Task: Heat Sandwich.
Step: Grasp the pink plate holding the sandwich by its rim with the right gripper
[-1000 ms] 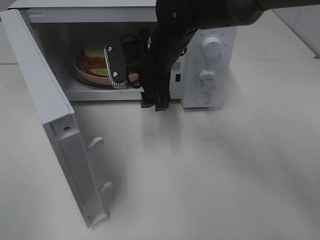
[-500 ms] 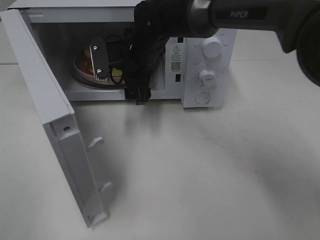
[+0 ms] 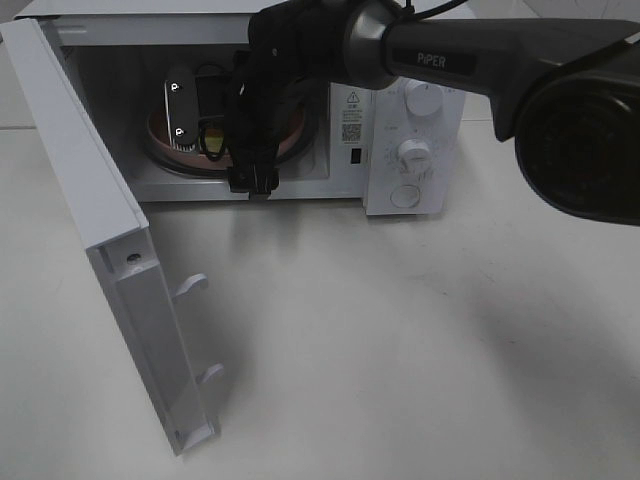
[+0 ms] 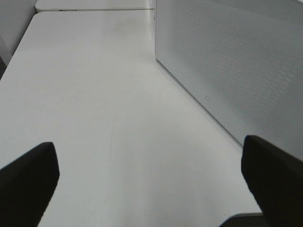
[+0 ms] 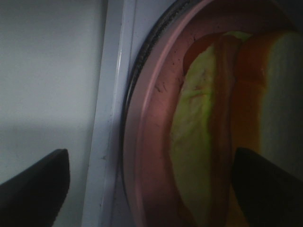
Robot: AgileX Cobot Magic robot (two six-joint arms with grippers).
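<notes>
The right end effector, spread wide, reaches into the microwave at eleven o'clock, hovering by the sandwich on its pink plate, probably seating it for heating.

White microwave on a smooth, matt white table.
The casing looks like smooth painted metal, and its door carries a fine dotted texture. The pink plate is smooth and glossy. The sandwich bread looks matt, and the robot arm satin dark grey.
</notes>
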